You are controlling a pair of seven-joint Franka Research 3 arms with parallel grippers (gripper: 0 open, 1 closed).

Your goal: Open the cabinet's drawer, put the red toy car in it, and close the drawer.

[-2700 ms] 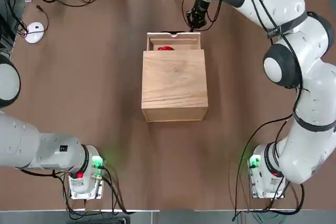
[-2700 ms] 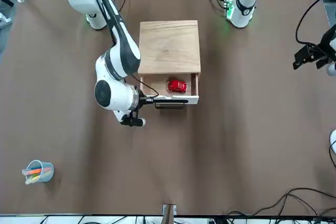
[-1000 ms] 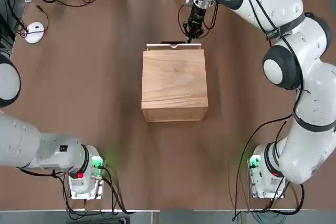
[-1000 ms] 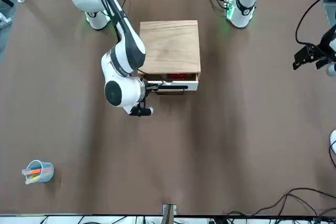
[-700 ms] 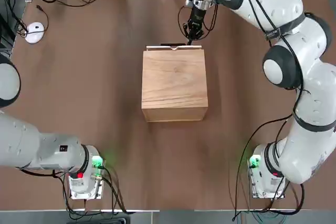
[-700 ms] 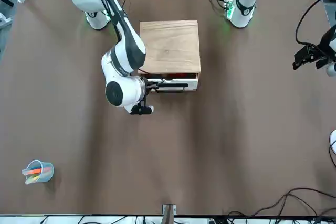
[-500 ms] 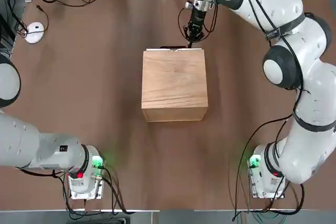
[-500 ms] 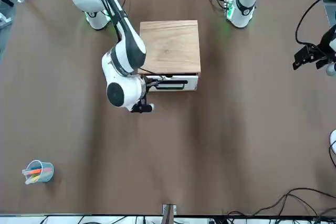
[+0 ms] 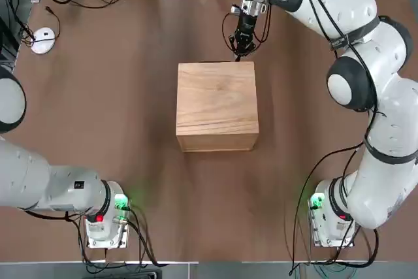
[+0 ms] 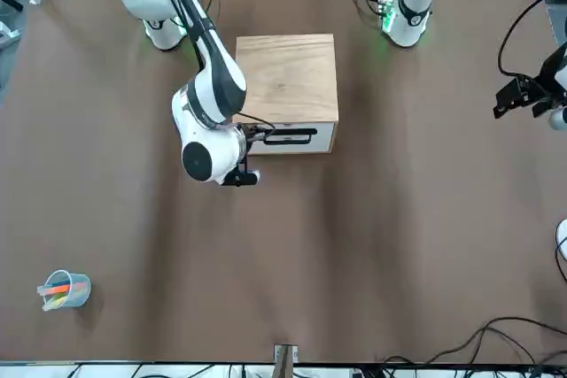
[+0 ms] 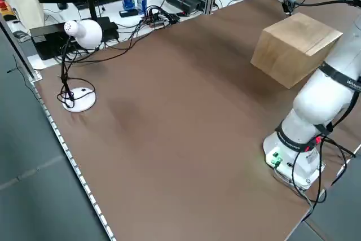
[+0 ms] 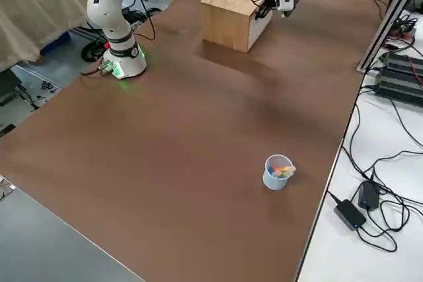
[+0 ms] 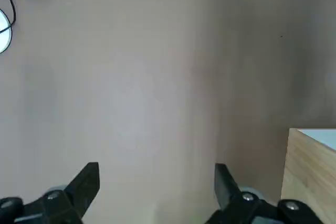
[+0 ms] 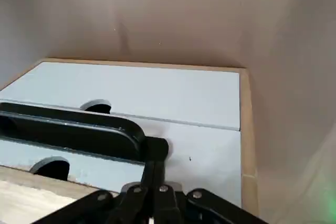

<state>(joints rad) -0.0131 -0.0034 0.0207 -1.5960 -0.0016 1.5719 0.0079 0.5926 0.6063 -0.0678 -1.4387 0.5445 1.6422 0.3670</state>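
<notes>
Two pincers show. The right pincer (image 10: 251, 136), fingers pressed together and gripping nothing, sits at the end of the dark handle (image 10: 288, 137) on the drawer (image 10: 292, 139), which lies flush in the cabinet (image 9: 217, 106) mid-worktop (image 9: 117, 129). No toy car is visible. The left pincer (image 13: 155, 192) hangs spread and empty above the worktop's left edge.

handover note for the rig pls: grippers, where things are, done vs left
Right gripper: shut, empty, fingertips against the drawer front by the end of its dark handle.
Left gripper: open, empty, parked off at the robot's left, away from the cabinet.
Drawer looks flush with the cabinet face. Car not visible in any view.
Done: drawer appears closed.
Left: back the right arm off.
</notes>
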